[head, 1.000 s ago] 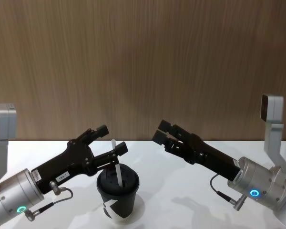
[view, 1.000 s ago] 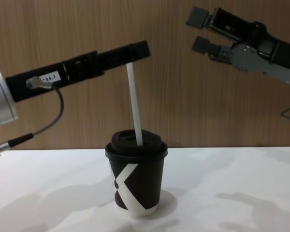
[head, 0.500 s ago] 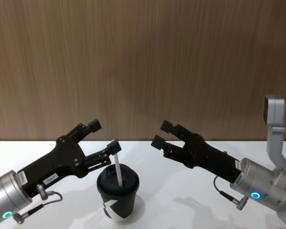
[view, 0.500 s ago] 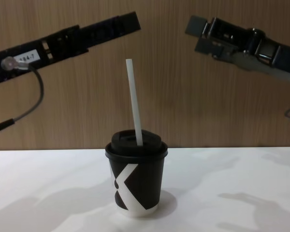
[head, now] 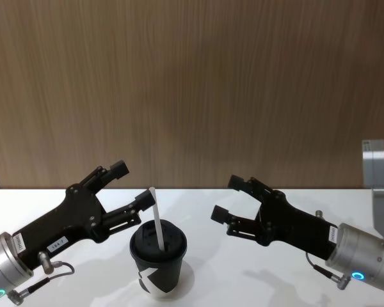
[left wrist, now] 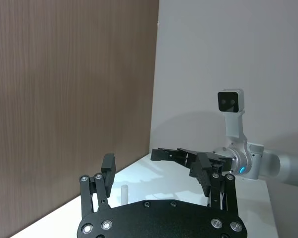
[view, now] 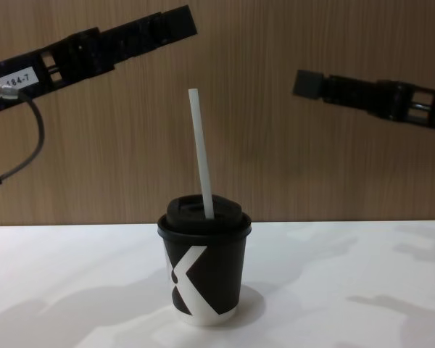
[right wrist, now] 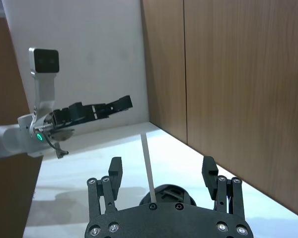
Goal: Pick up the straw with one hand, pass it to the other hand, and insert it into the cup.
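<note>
Cup (view: 203,272) stood on the white table (view: 362,290), the straw (view: 200,152) already through its lid and leaning a little to the left. Above it and to its left, the left gripper (head: 133,183) hung spread and empty just beside the straw's top; a careless retreat could have clipped it and tipped the cup. The right gripper (head: 233,198), also spread, seemed safely clear.

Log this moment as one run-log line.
straw: standing in cup lid, free | left hand: open, beside straw top | right hand: open, right of cup | stage: inserted
</note>
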### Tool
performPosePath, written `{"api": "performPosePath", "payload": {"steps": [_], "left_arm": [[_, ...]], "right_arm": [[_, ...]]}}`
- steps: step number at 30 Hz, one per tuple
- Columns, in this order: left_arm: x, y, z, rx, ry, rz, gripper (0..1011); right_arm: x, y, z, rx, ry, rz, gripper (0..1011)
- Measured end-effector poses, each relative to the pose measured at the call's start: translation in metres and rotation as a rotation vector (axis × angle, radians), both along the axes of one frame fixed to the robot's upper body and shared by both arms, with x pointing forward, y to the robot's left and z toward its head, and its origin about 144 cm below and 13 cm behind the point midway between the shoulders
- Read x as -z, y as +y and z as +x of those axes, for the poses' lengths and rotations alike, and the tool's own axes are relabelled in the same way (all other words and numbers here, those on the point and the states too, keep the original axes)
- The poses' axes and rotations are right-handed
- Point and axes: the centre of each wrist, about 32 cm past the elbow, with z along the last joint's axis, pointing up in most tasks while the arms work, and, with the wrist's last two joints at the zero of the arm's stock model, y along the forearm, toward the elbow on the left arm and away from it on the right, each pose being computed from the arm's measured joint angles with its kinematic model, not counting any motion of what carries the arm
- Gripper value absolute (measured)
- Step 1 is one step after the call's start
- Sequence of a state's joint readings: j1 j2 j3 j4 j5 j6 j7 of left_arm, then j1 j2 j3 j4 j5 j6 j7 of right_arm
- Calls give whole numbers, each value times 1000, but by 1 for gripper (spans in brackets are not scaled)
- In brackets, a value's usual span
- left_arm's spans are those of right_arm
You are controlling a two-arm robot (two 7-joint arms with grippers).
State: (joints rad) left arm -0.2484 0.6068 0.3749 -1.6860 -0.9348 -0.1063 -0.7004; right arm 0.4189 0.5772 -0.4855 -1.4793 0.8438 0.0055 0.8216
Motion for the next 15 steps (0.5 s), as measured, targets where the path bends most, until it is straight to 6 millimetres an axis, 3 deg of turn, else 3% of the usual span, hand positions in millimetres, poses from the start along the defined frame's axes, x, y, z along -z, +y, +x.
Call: {"api": "performPosePath", "payload": {"steps": [15], "left_arm": [[2,2,0,12,5,-1,1003]], "right_arm": [[-1,-12,-11,25,-36,-68,1001]]}}
